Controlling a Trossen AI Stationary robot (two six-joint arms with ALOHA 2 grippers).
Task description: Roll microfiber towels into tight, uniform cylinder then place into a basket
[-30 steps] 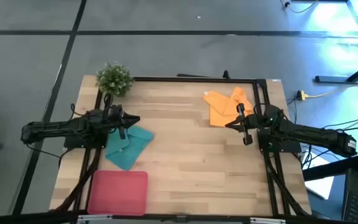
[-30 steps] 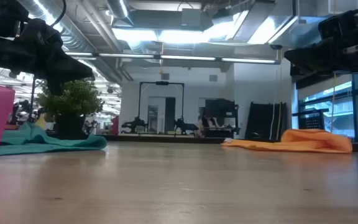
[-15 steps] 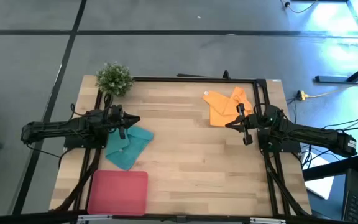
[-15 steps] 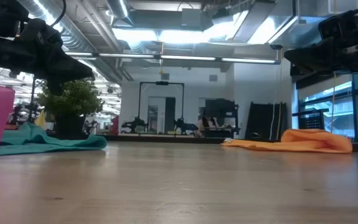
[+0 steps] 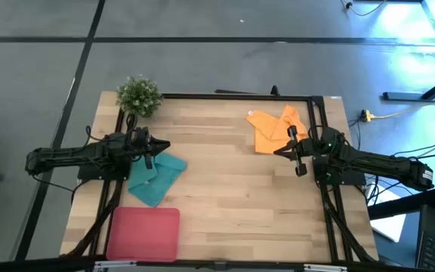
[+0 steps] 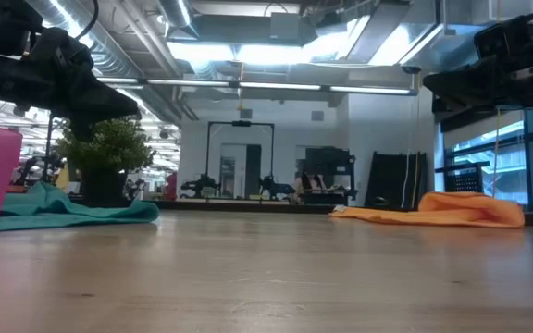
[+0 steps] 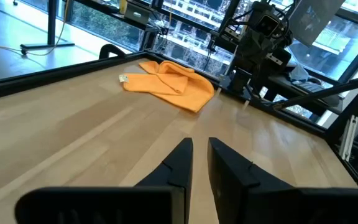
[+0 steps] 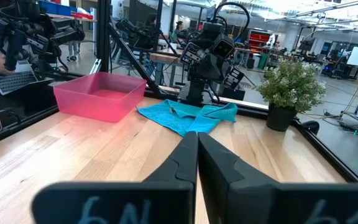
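Nothing is changed since a second ago: the left gripper (image 5: 163, 146) is kept slightly open and the right gripper (image 5: 279, 152) closed, both empty above the table (image 5: 225, 196); the teal towel (image 5: 155, 178) and orange towel (image 5: 272, 128) lie unrolled, the pink basket (image 5: 143, 233) unfilled.

Our two arms matte black and slender, left arm (image 5: 74, 160), right arm (image 5: 384, 164), boxy joints trailing thin black cables, our fingers (image 7: 178, 167) dark flat blades with squared tips
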